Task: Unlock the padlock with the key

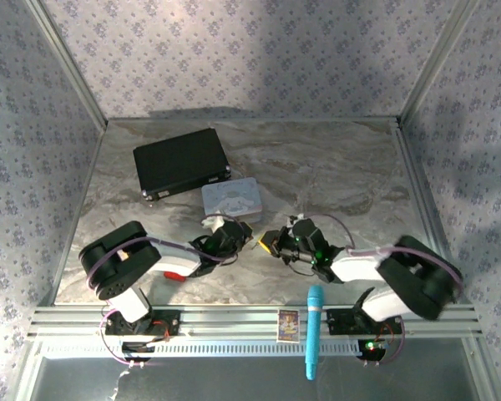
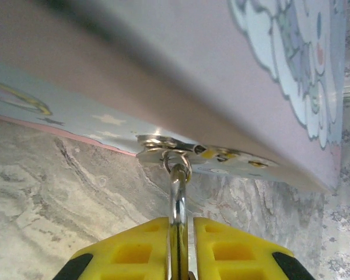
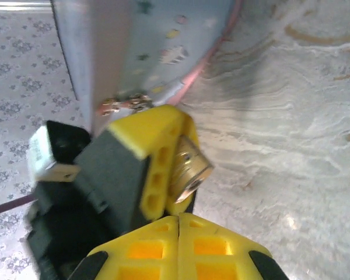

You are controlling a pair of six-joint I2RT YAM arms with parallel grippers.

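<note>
Brass padlock (image 3: 189, 169), one, clamped in left fingers (image 2: 122, 251); right fingers (image 3: 140, 251) pressed shut; one pastel tin (image 1: 231, 199).

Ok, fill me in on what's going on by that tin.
The left fingers are clamped on the silver shackle of the padlock, which hangs through the hasp of the pastel tin. The right fingers are shut and sit right in front of the lock's brass body, at its keyhole end. What, if anything, they hold is hidden.
</note>
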